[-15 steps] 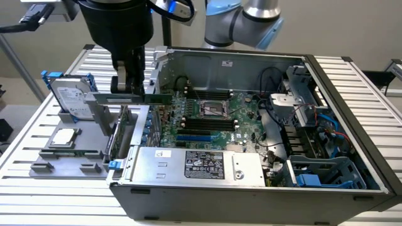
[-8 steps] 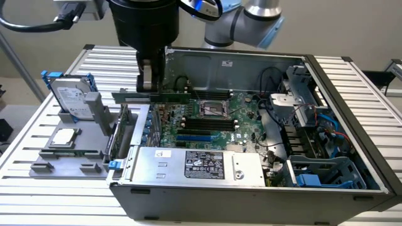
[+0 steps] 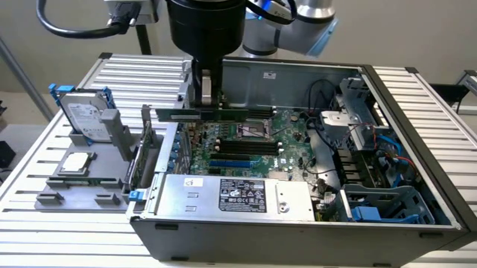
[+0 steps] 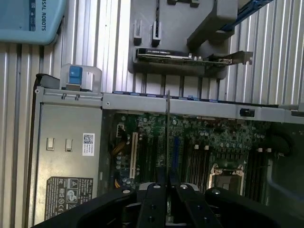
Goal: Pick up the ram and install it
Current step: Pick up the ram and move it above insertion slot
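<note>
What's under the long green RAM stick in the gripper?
The green motherboard, with black slots and a silver processor socket. The board directly behind the RAM stick is covered.

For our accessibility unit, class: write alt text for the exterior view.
A robot gripper holds the ram level above the motherboard of an open computer case. On the exterior view's left, a grey holder carries a hard drive in a blue frame.
</note>
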`<move>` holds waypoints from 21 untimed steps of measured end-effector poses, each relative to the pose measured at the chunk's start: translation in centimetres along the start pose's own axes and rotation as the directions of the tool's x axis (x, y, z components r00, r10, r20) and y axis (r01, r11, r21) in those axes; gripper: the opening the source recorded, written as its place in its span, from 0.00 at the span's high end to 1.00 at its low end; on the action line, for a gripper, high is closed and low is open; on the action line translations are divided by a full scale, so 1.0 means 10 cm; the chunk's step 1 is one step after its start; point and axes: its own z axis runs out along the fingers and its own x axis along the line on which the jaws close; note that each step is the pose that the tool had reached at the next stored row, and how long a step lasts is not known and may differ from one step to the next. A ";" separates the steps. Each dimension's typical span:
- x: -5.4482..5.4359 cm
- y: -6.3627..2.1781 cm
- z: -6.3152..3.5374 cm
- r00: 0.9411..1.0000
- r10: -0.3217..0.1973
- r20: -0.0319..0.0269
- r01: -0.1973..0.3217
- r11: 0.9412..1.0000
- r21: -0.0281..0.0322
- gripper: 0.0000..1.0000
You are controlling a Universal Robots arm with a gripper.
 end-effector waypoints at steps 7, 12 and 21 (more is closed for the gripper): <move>-0.14 -0.159 0.019 1.000 0.000 0.000 0.000 1.000 0.000 0.87; -0.27 -0.271 0.038 1.000 0.000 0.000 0.000 1.000 0.000 0.87; -0.49 -0.516 0.080 1.000 0.000 0.000 0.000 1.000 0.000 0.87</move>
